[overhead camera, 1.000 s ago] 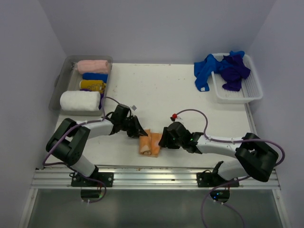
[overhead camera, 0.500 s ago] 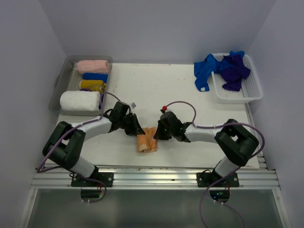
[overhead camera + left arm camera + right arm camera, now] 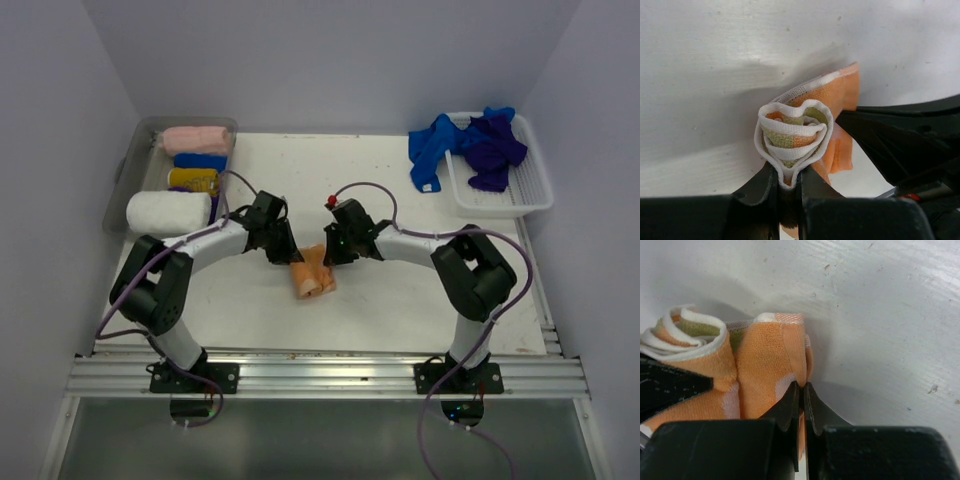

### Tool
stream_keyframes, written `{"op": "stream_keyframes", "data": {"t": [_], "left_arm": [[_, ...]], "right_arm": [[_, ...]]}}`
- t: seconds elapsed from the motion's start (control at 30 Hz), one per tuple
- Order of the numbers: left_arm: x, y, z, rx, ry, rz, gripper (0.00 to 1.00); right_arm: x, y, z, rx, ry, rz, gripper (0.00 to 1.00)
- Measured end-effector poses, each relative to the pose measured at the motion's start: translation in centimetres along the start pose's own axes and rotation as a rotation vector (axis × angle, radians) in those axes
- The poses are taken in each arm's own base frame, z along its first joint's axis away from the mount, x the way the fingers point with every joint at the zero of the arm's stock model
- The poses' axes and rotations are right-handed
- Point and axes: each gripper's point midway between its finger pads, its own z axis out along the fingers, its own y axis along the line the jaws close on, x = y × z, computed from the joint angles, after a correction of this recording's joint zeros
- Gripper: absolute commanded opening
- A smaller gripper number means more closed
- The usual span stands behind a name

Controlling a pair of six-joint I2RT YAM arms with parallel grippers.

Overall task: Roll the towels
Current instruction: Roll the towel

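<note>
The left jaws pinch the rolled end of the peach-orange towel [image 3: 314,279] while the right jaws clamp tight on its opposite edge.

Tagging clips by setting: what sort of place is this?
Likely a robot test booth, not a home: plain lavender walls around a white table, two black-and-white arms on an aluminium rail, rolled towels in a clear plastic bin.
</note>
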Motion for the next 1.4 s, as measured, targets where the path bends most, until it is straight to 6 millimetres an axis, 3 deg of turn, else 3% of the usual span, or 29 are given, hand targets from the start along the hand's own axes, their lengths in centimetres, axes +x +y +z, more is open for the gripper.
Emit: {"op": "stream_keyframes", "data": {"t": [0.1, 0.2, 0.33, 0.47, 0.57, 0.7, 0.83, 1.03, 1.4], "left_arm": [[-0.1, 0.9, 0.9, -0.055, 0.013, -0.042, 0.0], [0.4, 1.7, 1.8, -0.088, 0.037, -0.086, 0.0], [0.5, 1.7, 1.9, -0.1, 0.041, -0.123, 0.0], [0.6, 1.8, 1.9, -0.11, 0.044, -0.15, 0.0], [0.7, 1.8, 1.8, -0.113, 0.046, -0.159, 0.0], [0.8, 1.8, 1.8, -0.117, 0.05, -0.17, 0.0], [0.8, 1.9, 1.8, -0.117, 0.051, -0.171, 0.0], [0.8, 1.9, 1.8, -0.117, 0.051, -0.172, 0.0], [0.9, 1.9, 1.8, -0.12, 0.054, -0.18, 0.0]], "right_arm": [[-0.2, -0.3, -0.1, 0.011, 0.012, -0.022, 0.0], [-0.1, -0.4, -0.2, 0.018, 0.025, -0.038, 0.1], [-0.2, -0.8, -0.9, 0.045, 0.017, -0.045, 0.37], [-1.1, -1.1, -4.0, 0.097, -0.059, -0.055, 0.48], [-2.1, 0.5, -6.7, 0.11, -0.149, -0.094, 0.52], [-1.1, 5.6, -8.6, 0.08, -0.232, -0.227, 0.55], [1.7, 9.1, -7.6, 0.099, -0.231, -0.403, 0.57], [4.4, 10.2, -5.3, 0.233, -0.252, -0.651, 0.6], [4.7, 11.8, -2.4, 0.445, -0.345, -0.906, 0.62]]}}
